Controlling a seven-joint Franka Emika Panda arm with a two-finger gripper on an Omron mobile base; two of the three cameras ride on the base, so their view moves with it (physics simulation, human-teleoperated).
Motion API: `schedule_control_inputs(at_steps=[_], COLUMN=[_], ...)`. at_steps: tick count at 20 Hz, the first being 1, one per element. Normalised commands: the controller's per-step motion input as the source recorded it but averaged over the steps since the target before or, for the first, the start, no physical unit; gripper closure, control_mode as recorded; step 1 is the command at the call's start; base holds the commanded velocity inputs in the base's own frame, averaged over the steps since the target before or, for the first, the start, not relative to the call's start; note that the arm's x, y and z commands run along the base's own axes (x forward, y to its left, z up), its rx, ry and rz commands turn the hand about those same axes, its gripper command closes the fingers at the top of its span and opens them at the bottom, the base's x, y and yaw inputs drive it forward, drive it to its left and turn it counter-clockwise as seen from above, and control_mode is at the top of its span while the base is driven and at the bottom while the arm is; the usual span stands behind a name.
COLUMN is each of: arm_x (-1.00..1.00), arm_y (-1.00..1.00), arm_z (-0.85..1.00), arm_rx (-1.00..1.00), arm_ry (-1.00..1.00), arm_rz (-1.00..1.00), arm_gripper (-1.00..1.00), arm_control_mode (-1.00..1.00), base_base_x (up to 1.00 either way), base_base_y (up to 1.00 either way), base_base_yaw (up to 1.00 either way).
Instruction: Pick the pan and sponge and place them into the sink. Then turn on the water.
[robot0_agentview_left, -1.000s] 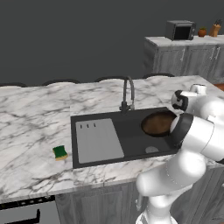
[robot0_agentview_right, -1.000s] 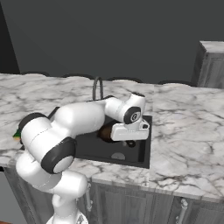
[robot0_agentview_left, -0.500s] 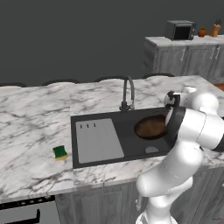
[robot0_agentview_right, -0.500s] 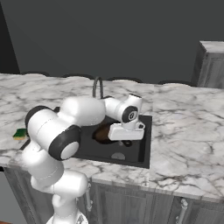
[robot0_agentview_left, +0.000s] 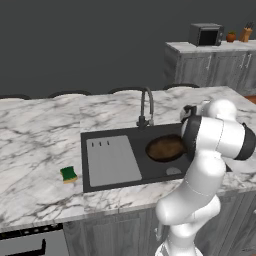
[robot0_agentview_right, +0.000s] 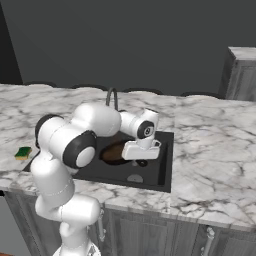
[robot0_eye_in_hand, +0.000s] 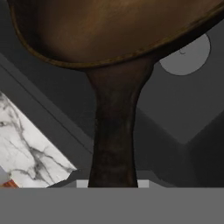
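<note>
The pan, brown inside with a dark rim, hangs low over the basin of the black sink, just right of the grey drainboard. My gripper is shut on its handle, which runs straight down from the bowl in the hand view. Just in front and to the right of the pan lies the drain. The green sponge rests on the marble counter left of the sink, far from the gripper, and shows again as the sponge at the left of the right base view. No stream falls from the dark gooseneck faucet.
Marble counter surrounds the sink on all sides. The faucet stands right behind the basin, close to the pan's far rim. A microwave sits on a separate cabinet run at the back right. My own arm crosses the basin's right side.
The arm has swung left and carried the pan from the basin's right end toward its middle, slightly lower. The sponge has stayed put.
</note>
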Motion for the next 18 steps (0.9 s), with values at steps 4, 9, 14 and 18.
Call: schedule_control_inputs(at_steps=[4, 9, 14, 18], arm_x=[0.19, 0.17, 0.19, 0.16], arm_y=[0.15, 0.03, 0.0, 0.0], arm_z=[-0.26, -0.18, -0.24, -0.21], arm_rx=[0.03, 0.0, 0.0, 0.0], arm_ry=[0.0, 0.0, -0.01, -0.02], arm_rz=[0.07, 0.05, 0.05, 0.05], arm_gripper=[1.0, 1.0, 1.0, 1.0], arm_control_mode=[-1.0, -1.0, -1.0, -1.0], base_base_x=[0.0, 0.0, 0.0, 0.0], base_base_y=[0.0, 0.0, 0.0, 0.0], base_base_yaw=[0.0, 0.0, 0.0, 0.0])
